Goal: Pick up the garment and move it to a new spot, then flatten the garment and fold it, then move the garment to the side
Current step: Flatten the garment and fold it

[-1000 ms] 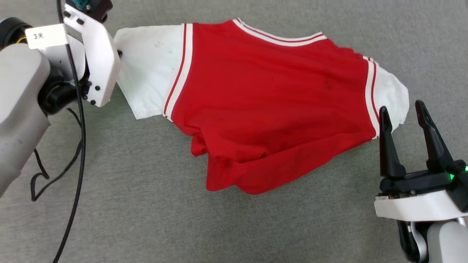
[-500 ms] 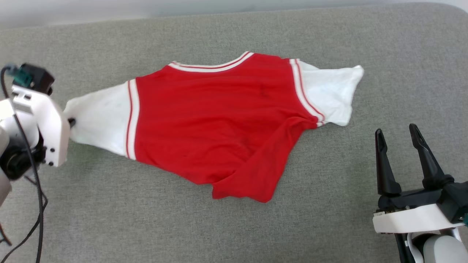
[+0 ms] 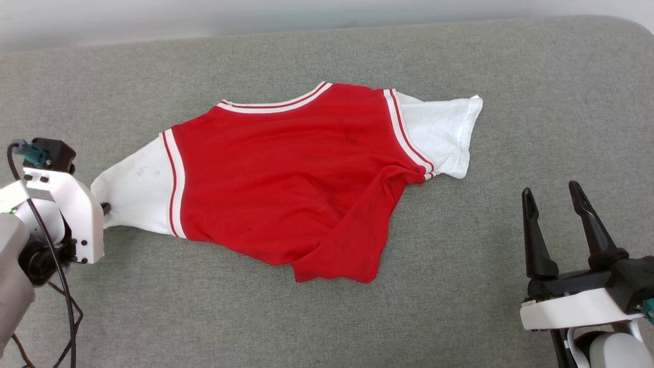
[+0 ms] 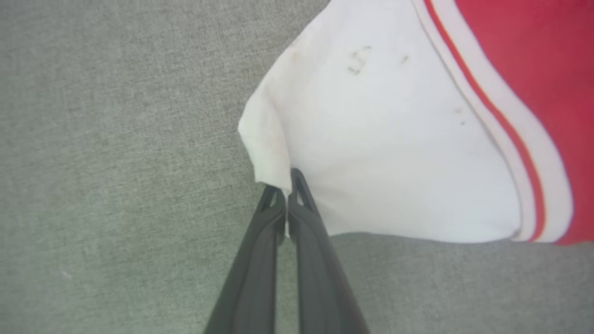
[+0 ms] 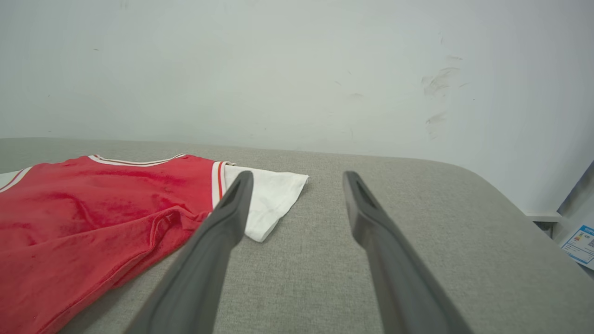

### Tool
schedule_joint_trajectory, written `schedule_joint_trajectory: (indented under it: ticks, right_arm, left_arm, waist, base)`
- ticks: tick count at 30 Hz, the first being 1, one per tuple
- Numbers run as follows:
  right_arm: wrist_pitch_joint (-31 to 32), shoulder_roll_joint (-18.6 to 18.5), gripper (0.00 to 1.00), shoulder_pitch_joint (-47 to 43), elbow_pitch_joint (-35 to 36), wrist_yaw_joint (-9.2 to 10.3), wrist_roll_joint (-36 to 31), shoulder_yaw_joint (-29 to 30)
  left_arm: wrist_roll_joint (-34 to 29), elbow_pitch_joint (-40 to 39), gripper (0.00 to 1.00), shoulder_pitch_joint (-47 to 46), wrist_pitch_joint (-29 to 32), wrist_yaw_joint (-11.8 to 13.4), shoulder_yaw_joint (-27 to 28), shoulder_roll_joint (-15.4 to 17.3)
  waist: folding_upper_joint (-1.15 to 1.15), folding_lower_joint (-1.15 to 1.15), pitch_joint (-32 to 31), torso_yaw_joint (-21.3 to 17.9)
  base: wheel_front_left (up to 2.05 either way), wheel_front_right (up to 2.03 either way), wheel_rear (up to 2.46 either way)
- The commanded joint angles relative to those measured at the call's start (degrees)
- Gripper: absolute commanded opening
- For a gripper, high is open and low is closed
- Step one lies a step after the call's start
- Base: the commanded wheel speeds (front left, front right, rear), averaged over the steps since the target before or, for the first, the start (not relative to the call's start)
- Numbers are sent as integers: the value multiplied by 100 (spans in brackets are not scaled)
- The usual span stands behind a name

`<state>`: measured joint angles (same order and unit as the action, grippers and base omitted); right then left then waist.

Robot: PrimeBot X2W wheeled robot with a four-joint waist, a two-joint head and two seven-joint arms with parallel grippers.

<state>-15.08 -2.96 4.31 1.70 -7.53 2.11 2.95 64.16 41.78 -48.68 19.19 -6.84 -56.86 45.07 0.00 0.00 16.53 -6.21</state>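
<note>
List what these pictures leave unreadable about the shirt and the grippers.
- Head view: the garment lies plain side up; its underside is hidden by its own cloth.
- Head view: the white bracket hides most of the fingers of the left gripper; the left wrist view shows it shut on the sleeve.
- Right wrist view: the label at the right edge is cut off and too small to read.

No text can be read; a sticker (image 5: pixel 578 244) right of the grey surface (image 5: pixel 417 222) (perhaps a rating label) is too blurred.
</note>
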Motion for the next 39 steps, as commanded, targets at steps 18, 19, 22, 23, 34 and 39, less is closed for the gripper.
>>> schedule_joint_trajectory:
  ticks: [18, 19, 22, 23, 34, 39]
  right_arm:
    - [1138, -1126, 100, 1720, -521, 8, 361, -108]
    - [1399, -1294, 100, 1913, -600, 8, 500, -193]
    - [2223, -1739, 100, 2464, -906, 8, 889, -509]
    - [2485, -1906, 100, 2633, -1007, 8, 976, -614]
    - [5880, -3025, 100, 4020, -2511, 8, 2310, -1484]
    - [6782, -3158, 100, 4436, -2811, 8, 2432, -1743]
  left_arm:
    - [-884, -700, 100, 168, -2866, 873, 312, -49]
    - [-906, -806, 100, 182, -2961, 949, 338, -39]
    - [-1009, -1152, 100, 251, -3209, 1244, 449, -17]
    - [-1028, -1269, 100, 283, -3277, 1349, 513, -31]
    - [-2055, -3079, 100, 1507, -3437, 2290, 2089, -407]
    - [-2412, -3341, 100, 1865, -3438, 2195, 2573, -582]
  waist:
    - [0, 0, -442, 532]
    - [0, 0, -418, 578]
    - [0, 0, -324, 730]
    - [0, 0, -287, 795]
    - [0, 0, 174, 1550]
    - [0, 0, 460, 1734]
  base:
    - [0, 0, 0]
    - [0, 0, 0]
    - [0, 0, 0]
    - [0, 0, 0]
    - [0, 0, 0]
    - [0, 0, 0]
